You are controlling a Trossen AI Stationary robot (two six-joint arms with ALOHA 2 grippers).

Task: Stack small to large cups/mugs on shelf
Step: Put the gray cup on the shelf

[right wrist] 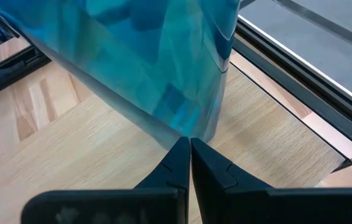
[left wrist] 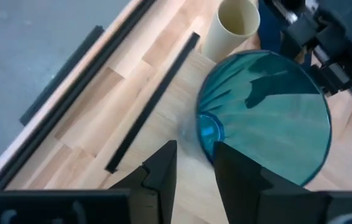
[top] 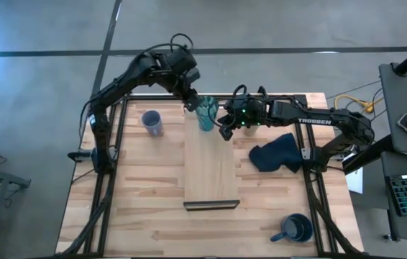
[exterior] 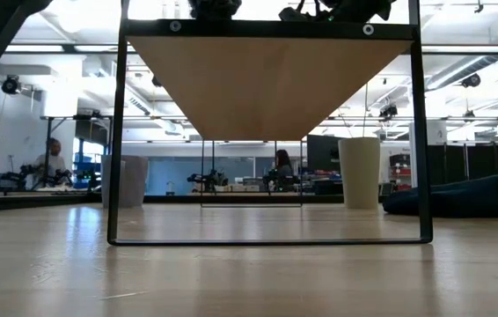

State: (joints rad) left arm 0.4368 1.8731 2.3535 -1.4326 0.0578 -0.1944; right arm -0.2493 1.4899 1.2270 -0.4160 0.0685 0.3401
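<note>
The teal ribbed glass (top: 206, 115) stands on the far end of the light-wood shelf (top: 211, 169). My left gripper (top: 191, 101) is at its far-left side, open by a narrow gap (left wrist: 194, 149) and holding nothing; one finger (left wrist: 235, 168) is next to the glass's wall. My right gripper (top: 225, 126), shut, is at the glass's right side. The tan cup (left wrist: 232, 28) stands on the table to the right of the glass. The pale blue-grey mug (top: 152, 122) is left of the shelf. The dark blue handled mug (top: 295, 229) is at the near right. My right gripper (right wrist: 189, 142) meets the glass's lower wall (right wrist: 194, 124), just above its base, with its shut fingertips. It comes from the table's right side, slanting down. The glass rests on the shelf. My left gripper: I cannot tell whether its finger touches the glass's wall.
A dark navy cloth (top: 275, 152) lies right of the shelf. The shelf sits raised on a black frame (exterior: 117, 176) above the slatted tabletop (top: 139, 216). Most of the shelf's top toward its dark near edge (top: 211, 205) is bare.
</note>
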